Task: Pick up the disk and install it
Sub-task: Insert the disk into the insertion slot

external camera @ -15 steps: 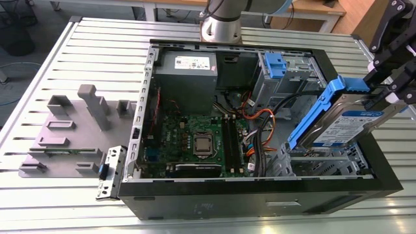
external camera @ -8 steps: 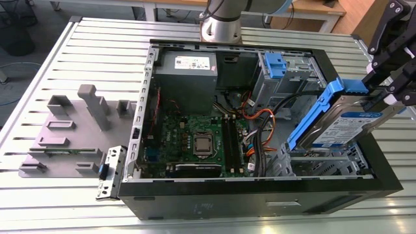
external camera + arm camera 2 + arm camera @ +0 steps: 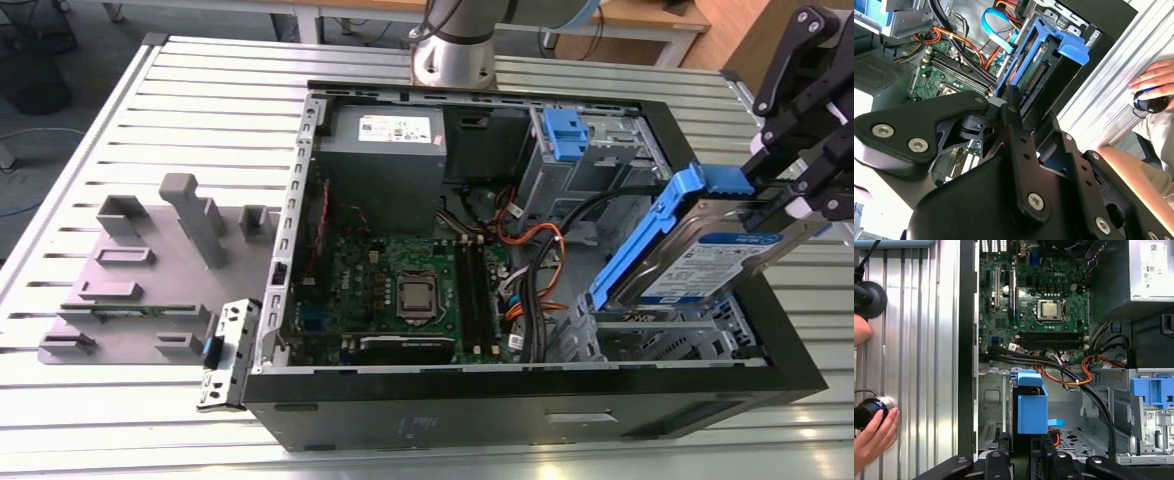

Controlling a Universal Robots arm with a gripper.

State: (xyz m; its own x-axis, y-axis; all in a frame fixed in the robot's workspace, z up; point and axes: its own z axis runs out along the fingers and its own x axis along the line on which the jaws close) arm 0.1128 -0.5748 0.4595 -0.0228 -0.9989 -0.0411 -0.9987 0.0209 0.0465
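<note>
The gripper (image 3: 782, 208) is clenched on the disk (image 3: 705, 262), holding it tilted above the metal drive cage (image 3: 667, 332) of the open computer case (image 3: 534, 398).

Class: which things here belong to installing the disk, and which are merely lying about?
Job: silver metal disk in blue plastic carrier, black pincer gripping it, open black computer case.
Lying about: grey plastic fixture plate, small silver metal bracket.

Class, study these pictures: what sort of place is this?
Probably a robotics lab bench for computer assembly: an open computer case on a slatted metal table, the gripper holding the disk over it, a grey fixture tray alongside.
</note>
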